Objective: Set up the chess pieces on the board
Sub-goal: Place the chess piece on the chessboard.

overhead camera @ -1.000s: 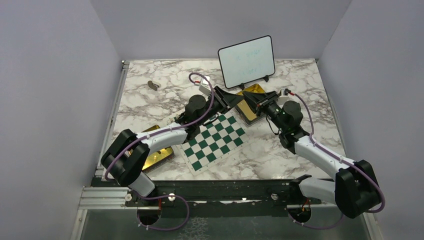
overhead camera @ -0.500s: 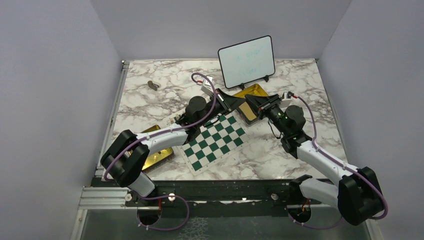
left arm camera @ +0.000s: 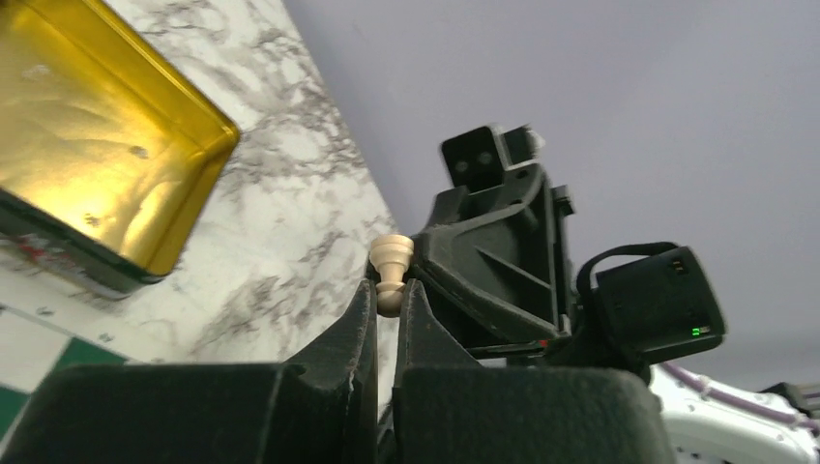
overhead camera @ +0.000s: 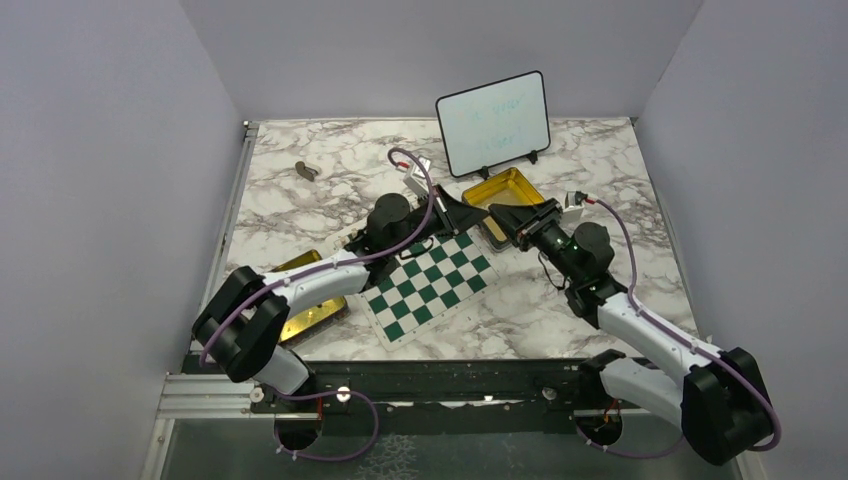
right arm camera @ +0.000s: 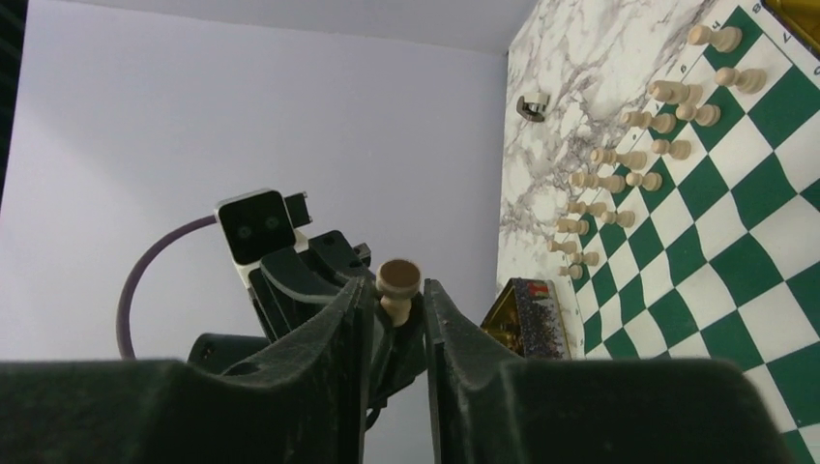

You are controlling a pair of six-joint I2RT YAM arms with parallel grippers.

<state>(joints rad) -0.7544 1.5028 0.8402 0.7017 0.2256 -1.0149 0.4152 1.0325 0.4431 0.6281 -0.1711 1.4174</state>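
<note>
While L tool (left arm camera: pixel 390 292) pinches pale pawn (left arm camera: pixel 393 257), R tool (right arm camera: pixel 396 290) flanks it, grip unclear

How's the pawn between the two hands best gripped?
By the narrow waist under its wide end, pinched from either side across the stem. The left hand grips the pawn just there; the wider end above the fingers should keep it from slipping through.
</note>
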